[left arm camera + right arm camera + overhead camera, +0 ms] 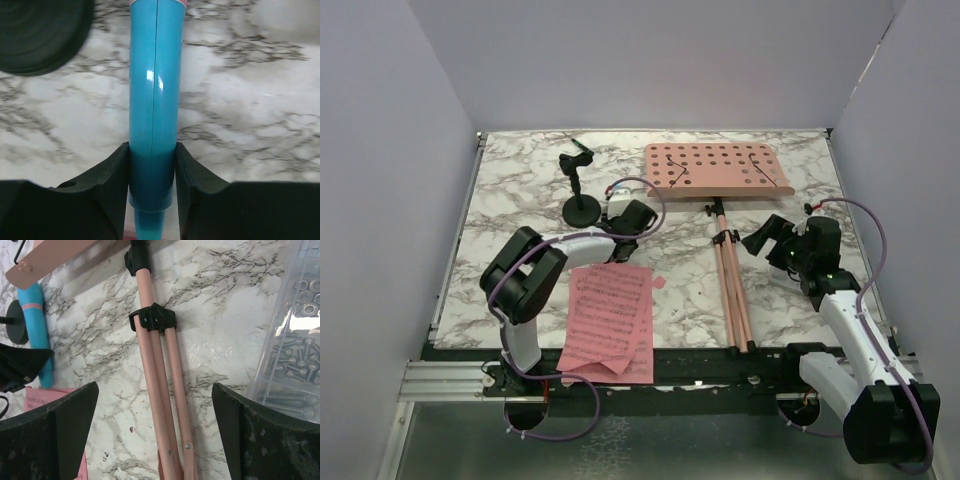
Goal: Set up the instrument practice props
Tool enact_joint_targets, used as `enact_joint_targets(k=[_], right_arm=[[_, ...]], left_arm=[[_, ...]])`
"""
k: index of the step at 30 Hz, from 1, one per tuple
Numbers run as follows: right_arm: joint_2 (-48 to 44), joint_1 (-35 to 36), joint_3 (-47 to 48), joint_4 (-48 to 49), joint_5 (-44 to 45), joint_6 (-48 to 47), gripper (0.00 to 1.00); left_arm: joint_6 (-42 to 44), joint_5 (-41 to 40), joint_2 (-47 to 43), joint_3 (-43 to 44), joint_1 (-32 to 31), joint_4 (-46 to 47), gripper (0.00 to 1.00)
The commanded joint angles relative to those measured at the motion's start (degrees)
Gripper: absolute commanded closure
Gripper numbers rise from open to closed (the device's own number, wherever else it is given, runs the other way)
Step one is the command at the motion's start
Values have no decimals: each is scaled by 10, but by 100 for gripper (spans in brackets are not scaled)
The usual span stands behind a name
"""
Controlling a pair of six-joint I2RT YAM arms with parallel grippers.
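**A:** What does the overhead view give you?

**B:** The music stand (723, 245) lies flat on the marble table (520, 190). Its hole-punched desk (718, 168) is toward the back wall, and its legs (735, 300) are folded together, pointing at the near edge. The two sheet-music pages (610, 320) lie overlapping left of the legs. Their lower corners hang over the black rail (700, 365) along the table's front.

**A:** And the blue tube (154, 100)?

**B:** From above it is hidden under the left gripper (625, 215). The left wrist view shows it lying on the marble with the pads (112, 175) clamped on it from both sides. It is near the round base of a small black stand (40, 30).

**A:** The right side?

**B:** The right gripper (154, 390) hangs above the legs with its fingers (55, 430) spread wide, gripping nothing. Only its camera shows a clear box of bolts (295, 340) to the right of the legs. It also shows a pink band round the tube.

**A:** Where is there room to move?

**B:** There is bare marble between the pages and the legs, and more to the left of the black stand. It is tighter elsewhere. The desk's right corner sits near the right wall (900, 150), the legs' feet reach the front edge, and the box crowds the right gripper's outer side.
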Motion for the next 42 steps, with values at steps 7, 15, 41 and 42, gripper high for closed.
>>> enact_joint_targets(k=[7,15,41,42], right_arm=[[76,-2,-1,51,-141,-66,0],[140,-1,-22,77,-169,-67,0],[315,169,65,-3,57,-66,26],[321,170,67,-5,58,-65,27]], left_arm=[[55,-20,-127,-99,55,-31,57],[72,51,-189,-64,55,-25,12],[-77,396,-72,54,144,125,1],[-83,406,-60,58,149,138,1]])
